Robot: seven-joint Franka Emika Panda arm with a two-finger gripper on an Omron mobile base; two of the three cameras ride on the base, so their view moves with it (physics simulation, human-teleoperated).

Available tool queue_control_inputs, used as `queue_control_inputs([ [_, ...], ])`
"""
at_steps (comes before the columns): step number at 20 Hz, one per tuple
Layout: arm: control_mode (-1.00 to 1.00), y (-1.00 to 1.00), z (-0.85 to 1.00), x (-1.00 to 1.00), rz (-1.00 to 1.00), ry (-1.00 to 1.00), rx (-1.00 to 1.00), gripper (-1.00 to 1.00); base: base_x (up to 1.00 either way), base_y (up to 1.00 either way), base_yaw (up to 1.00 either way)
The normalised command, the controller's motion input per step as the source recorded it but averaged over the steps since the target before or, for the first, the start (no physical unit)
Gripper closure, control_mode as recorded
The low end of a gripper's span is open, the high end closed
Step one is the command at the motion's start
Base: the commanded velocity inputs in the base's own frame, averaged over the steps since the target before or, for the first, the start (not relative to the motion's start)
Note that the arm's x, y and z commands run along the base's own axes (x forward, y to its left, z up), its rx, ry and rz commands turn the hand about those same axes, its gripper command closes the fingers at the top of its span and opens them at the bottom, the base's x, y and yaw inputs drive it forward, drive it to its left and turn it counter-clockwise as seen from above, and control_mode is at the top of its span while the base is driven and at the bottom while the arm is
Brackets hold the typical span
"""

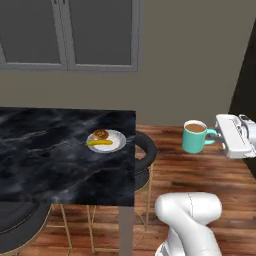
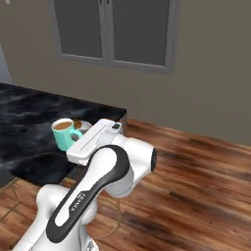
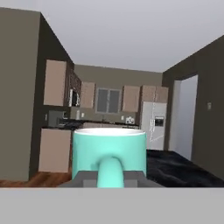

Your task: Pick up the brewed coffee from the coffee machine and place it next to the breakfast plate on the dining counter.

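Observation:
A teal mug of brewed coffee hangs in the air to the right of the dining counter, upright, with light brown coffee inside. My gripper is shut on its handle. From the right base camera the mug sits just left of my hand, over the counter's near edge. The hand camera looks straight at the mug with its handle toward me. The breakfast plate, white with a banana and a doughnut, rests near the counter's right edge, to the left of the mug. The coffee machine is out of view.
A round black stool stands at the counter's right side, below and between plate and mug; another stool is at the lower left. Wooden floor spreads to the right. A window is in the wall behind.

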Motion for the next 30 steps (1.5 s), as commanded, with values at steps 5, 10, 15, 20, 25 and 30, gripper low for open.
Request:
queue_control_inputs([
  [5, 1.0, 0.0, 0.0, 0.0, 0.0, 0.0, 0.0, 1.0, 0.63, -0.6, 0.54],
  [10, 1.0, 0.0, 0.0, 0.0, 0.0, 0.0, 0.0, 1.0, 0.46, -0.69, 0.53],
  [15, 1.0, 0.0, 0.0, 0.0, 0.0, 0.0, 0.0, 1.0, 0.33, -0.81, 0.51],
  [20, 1.0, 0.0, 0.0, 0.0, 0.0, 0.0, 0.0, 1.0, 0.03, -0.97, 0.47],
  [25, 1.0, 0.0, 0.0, 0.0, 0.0, 0.0, 0.0, 1.0, 0.0, -1.0, 0.46],
  [30, 1.0, 0.0, 0.0, 0.0, 0.0, 0.0, 0.0, 1.0, 0.24, -0.62, 0.41],
])
